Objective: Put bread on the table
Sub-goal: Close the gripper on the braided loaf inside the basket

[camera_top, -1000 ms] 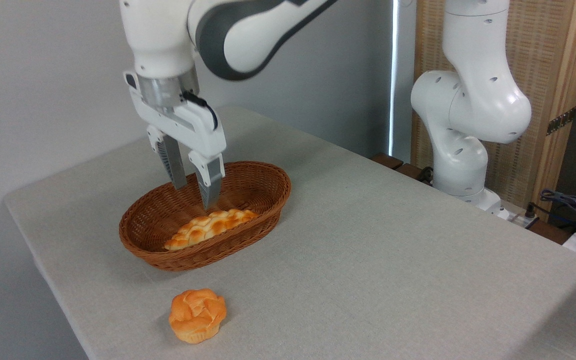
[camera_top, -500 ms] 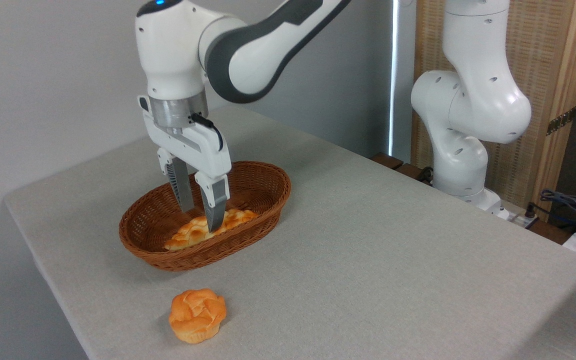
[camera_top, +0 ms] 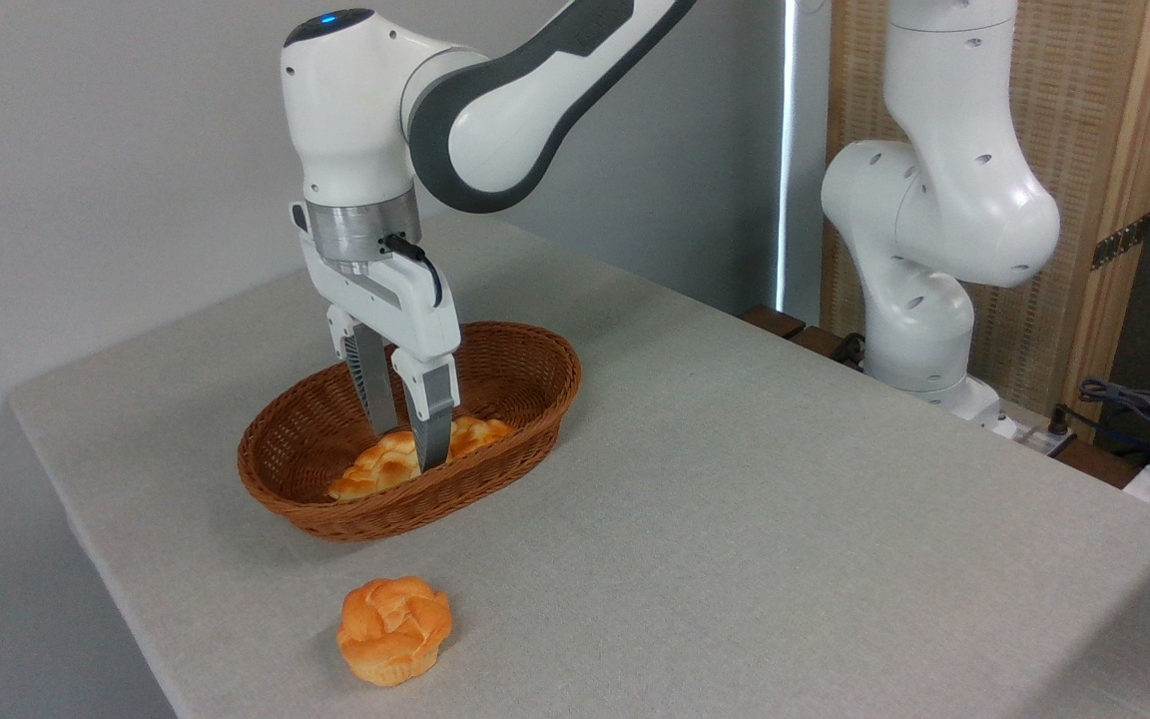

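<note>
The bread (camera_top: 413, 456) is seen lying in the wicker basket (camera_top: 525, 399) on the table (camera_top: 735, 519), along the basket's near side, with the gripper (camera_top: 407, 439) lowered over its middle. A slip is judged the main risk: the loaf is long and to be gripped across its narrow width, so an off-centre hold could let one end droop and drag on the basket rim during the lift. The basket could also be pulled along if a fingertip is caught in the weave. The claw is seen parted, one finger on each side of the loaf, the near finger (camera_top: 432, 424) in front of the crust and the far one behind it. Whether the pads are already pressed against the bread cannot be told; nothing is held yet. A small round bun (camera_top: 394, 630) is left on the table, nearer, well apart from the basket
</note>
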{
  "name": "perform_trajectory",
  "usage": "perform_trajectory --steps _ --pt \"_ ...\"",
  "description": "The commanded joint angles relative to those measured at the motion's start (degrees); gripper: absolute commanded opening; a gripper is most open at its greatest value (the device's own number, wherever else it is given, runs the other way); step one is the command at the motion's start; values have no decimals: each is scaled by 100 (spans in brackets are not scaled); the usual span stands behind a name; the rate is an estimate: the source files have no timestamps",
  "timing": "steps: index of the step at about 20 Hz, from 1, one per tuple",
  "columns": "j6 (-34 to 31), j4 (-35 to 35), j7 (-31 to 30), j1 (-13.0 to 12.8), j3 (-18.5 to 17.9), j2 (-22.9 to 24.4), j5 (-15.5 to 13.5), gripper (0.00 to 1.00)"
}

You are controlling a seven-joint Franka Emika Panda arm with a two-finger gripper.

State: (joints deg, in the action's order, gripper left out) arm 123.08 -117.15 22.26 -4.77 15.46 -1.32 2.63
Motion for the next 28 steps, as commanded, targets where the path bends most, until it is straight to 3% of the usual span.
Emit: perform_trajectory --steps 1,7,9,13,14,28 --pt "119 -220 16 -50 71 88 115 100" --pt "295 -501 16 -67 98 79 124 100" --pt "365 -580 16 -68 107 70 255 97" --pt "383 -581 16 -68 107 52 282 53" --pt "383 -581 16 -68 107 52 282 46" --pt "304 -572 16 -68 107 61 273 45"
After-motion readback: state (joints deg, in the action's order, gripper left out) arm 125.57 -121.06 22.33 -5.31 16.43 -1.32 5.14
